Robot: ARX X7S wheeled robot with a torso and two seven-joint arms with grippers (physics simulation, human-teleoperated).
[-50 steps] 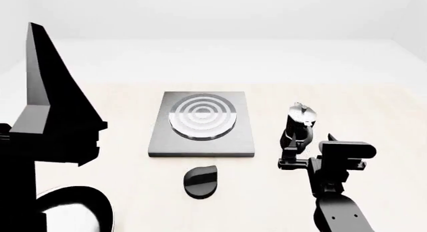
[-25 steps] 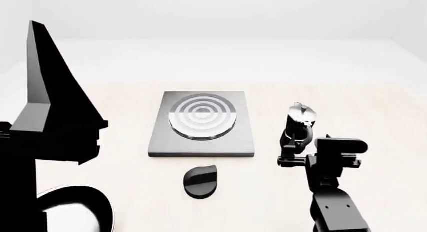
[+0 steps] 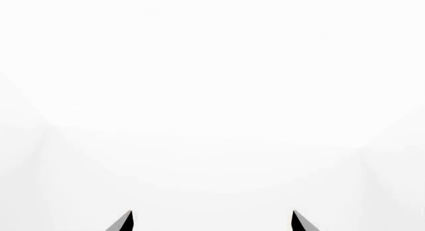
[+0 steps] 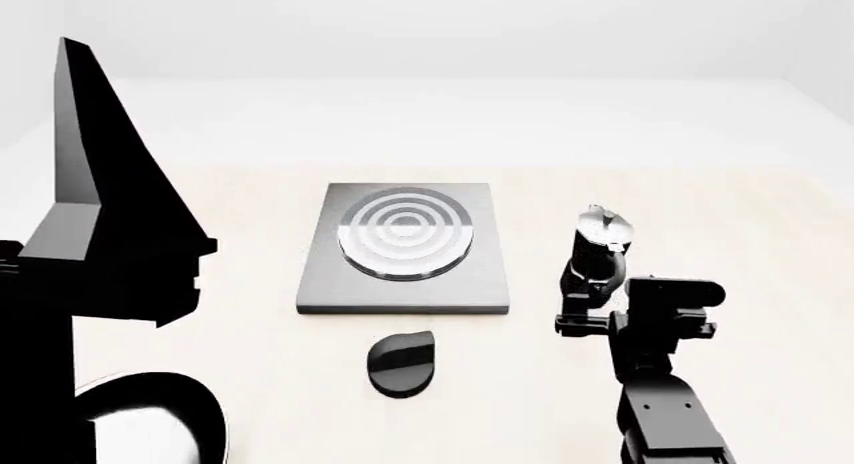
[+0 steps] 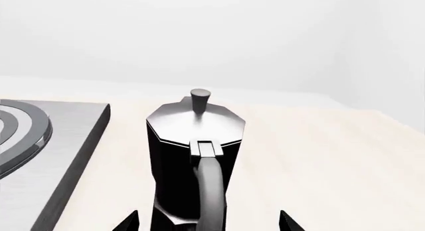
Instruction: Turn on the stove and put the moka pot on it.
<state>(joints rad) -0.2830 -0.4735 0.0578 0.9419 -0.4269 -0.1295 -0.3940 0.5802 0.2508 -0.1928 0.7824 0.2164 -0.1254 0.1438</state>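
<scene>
The stove (image 4: 400, 279) is a flat dark-grey plate with a ringed round burner (image 4: 404, 232) at the table's middle; its edge shows in the right wrist view (image 5: 59, 151). Its black round knob (image 4: 402, 362) lies in front of it. The moka pot (image 4: 599, 246), black with a silver lid, stands upright right of the stove. My right gripper (image 4: 583, 306) is open just in front of the pot's handle (image 5: 211, 191), its fingertips (image 5: 129, 222) on either side of it, apart from it. My left gripper (image 3: 211, 221) is open, raised at the left, facing blank white.
The left arm's black body (image 4: 107, 234) fills the head view's left side. A black and white rounded part (image 4: 147, 414) sits at the lower left. The pale table (image 4: 747, 244) extends right of the pot.
My right gripper has crept forward toward the pot's handle and shifted slightly left. The left arm, pot, stove and knob have not moved.
</scene>
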